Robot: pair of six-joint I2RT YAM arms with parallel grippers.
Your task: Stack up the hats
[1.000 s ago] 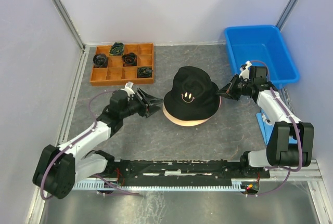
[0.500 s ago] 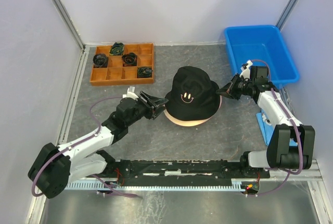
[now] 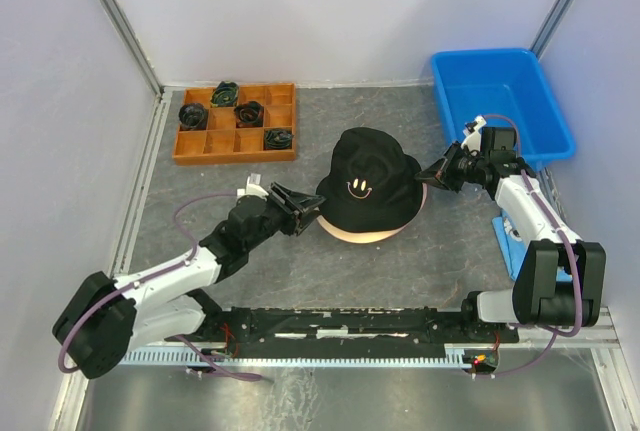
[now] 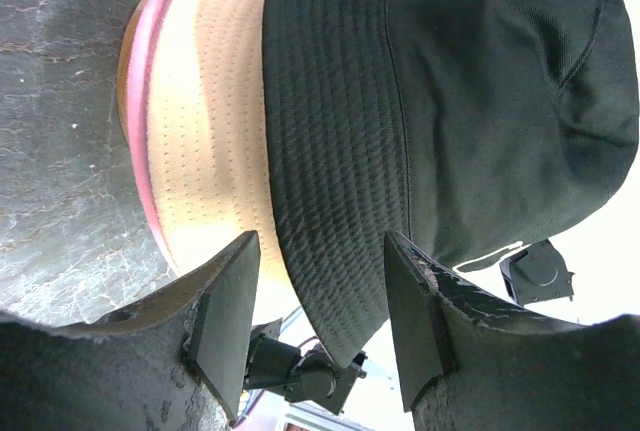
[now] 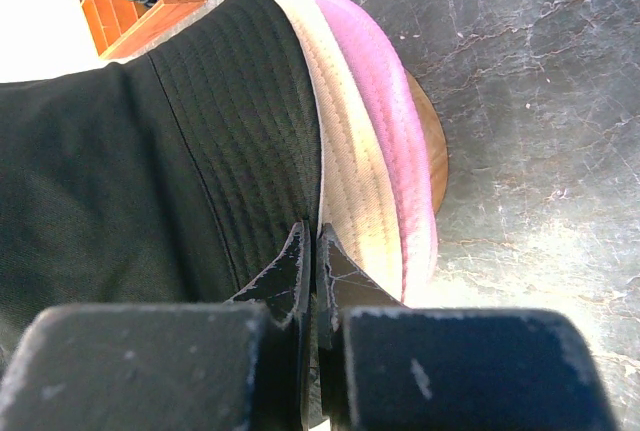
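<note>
Hats (image 3: 367,186) in one pile; four dark bundles (image 3: 248,113) in orange tray (image 3: 235,156) compartments

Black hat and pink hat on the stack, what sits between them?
A beige hat: its brim shows between the black hat and the pink hat, clearest in the right wrist view.

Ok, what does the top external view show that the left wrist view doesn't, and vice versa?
Top external only: the smiley on the black hat, the orange tray. Left wrist only: the beige hat and pink hat brims as distinct layers under the black one. Both: the black hat on top and the open left hand at its brim.
</note>
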